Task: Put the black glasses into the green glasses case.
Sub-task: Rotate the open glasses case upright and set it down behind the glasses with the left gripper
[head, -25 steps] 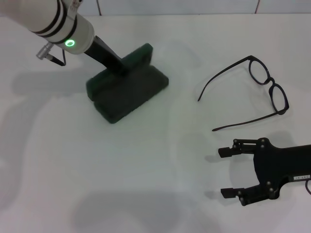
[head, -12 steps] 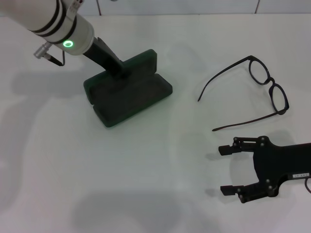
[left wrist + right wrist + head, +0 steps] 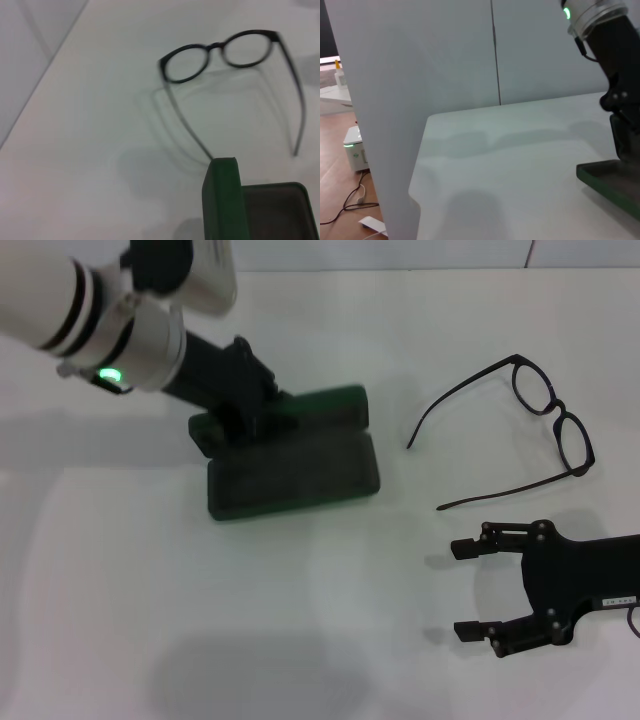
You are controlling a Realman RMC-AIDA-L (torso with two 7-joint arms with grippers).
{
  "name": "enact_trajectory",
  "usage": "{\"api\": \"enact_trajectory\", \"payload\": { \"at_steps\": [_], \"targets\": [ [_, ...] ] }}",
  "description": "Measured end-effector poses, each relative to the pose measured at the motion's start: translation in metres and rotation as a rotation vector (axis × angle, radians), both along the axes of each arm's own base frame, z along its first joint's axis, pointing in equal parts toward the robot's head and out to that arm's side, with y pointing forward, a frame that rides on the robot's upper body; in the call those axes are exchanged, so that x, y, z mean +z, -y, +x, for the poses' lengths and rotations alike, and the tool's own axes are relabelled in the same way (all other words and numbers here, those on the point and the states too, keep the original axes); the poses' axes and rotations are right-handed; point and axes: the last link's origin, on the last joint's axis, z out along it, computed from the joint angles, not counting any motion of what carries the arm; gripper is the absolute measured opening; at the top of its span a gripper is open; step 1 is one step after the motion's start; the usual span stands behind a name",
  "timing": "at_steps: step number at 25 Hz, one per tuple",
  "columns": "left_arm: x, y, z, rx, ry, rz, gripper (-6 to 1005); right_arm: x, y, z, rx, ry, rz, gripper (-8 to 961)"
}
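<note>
Black glasses [image 3: 545,425]: unfolded on the white surface [image 3: 330,600], well apart from the green glasses case [image 3: 292,462], temples pointing toward it.
Right tool [image 3: 472,592]: open, empty, near the closer temple tip; the nearer arm.
Case: open, lid upright.
Left tool [image 3: 240,405]: at the lid's back edge; closed on it, holding it. Gold lettering not visible.

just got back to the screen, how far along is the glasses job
Done: the green glasses case lies open. In hand: the left gripper is at its lid. Left: the black glasses lie unfolded on the table; the right gripper waits open nearby.
</note>
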Motion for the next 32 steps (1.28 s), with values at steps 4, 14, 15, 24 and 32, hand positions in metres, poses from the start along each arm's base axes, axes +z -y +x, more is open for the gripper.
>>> {"api": "enact_trajectory", "payload": {
  "at_steps": [4, 14, 15, 24, 32],
  "targets": [
    [-0.004, 0.007, -0.010, -0.096, -0.023, -0.022, 267, 0.000, 0.000, 0.000, 0.000, 0.000, 0.000, 857],
    [-0.011, 0.009, -0.011, -0.126, -0.057, -0.038, 306, 0.000, 0.000, 0.000, 0.000, 0.000, -0.001, 858],
    [-0.012, 0.010, -0.011, -0.127, -0.062, -0.039, 310, 0.000, 0.000, 0.000, 0.000, 0.000, -0.001, 858],
    [-0.015, 0.016, -0.009, -0.143, -0.035, -0.005, 345, 0.000, 0.000, 0.001, 0.000, 0.007, -0.003, 858],
    [-0.011, 0.024, -0.002, -0.111, 0.011, 0.016, 464, 0.000, 0.000, 0.002, -0.002, 0.009, -0.002, 857]
  ]
}}
